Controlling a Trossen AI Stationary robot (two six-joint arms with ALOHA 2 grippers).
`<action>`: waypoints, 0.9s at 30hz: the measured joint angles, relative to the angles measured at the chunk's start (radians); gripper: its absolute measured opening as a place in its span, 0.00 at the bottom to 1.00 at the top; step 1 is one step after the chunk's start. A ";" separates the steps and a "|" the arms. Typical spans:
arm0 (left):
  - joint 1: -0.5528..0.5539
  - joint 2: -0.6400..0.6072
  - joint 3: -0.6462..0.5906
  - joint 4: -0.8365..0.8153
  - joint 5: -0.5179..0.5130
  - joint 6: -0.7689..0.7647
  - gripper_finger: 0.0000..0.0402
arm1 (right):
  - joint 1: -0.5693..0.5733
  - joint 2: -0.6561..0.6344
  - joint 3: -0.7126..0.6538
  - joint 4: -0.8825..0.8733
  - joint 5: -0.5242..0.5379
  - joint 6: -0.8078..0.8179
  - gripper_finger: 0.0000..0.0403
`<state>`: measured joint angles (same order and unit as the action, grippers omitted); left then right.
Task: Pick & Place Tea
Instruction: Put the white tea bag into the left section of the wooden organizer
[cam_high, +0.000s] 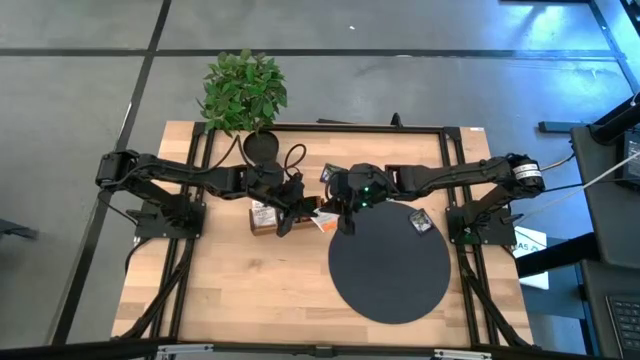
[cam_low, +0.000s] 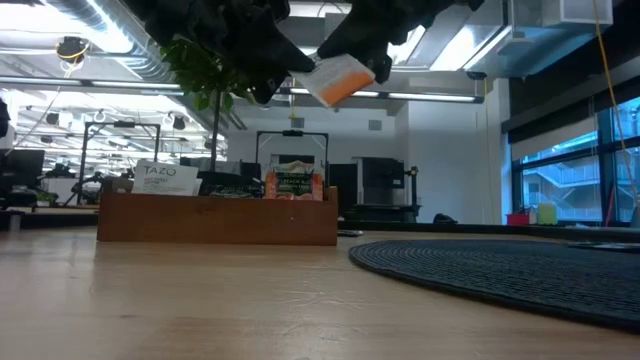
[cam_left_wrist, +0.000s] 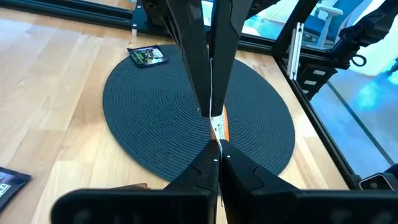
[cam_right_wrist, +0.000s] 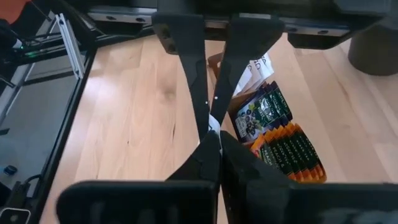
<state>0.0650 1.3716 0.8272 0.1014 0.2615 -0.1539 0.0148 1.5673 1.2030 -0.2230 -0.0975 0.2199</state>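
Both arms are built matte black. A green status light is seen just behind the right gripper (cam_high: 347, 212); black cabling is looped behind the left gripper (cam_high: 292, 217). Fingers are long, tapered, dark.

Grey floor (cam_high: 90, 100) with dark seams surrounds the light wooden table (cam_high: 230, 290). Beyond the table, an open ceiling (cam_low: 60, 40) carries ducts and strip lights; tall windows (cam_low: 570, 170) glow blue beside a white wall (cam_low: 450, 160).

I see bright ceiling strips (cam_low: 90, 25) glaring overhead, the near tabletop (cam_low: 200, 300) blurred, the arms backlit dark.
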 joint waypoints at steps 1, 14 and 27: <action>0.002 0.000 0.000 -0.001 0.000 0.000 0.01 | 0.000 0.000 0.000 0.000 0.000 -0.014 0.01; 0.032 -0.068 0.000 -0.194 0.003 -0.026 0.01 | 0.001 -0.083 0.043 -0.047 0.010 -0.052 0.14; 0.115 -0.270 0.000 -0.765 0.002 -0.003 0.01 | 0.001 -0.124 0.019 -0.246 0.264 -0.046 0.16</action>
<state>0.1802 1.1018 0.8272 -0.6635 0.2640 -0.1569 0.0154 1.4437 1.2216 -0.4689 0.1670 0.1738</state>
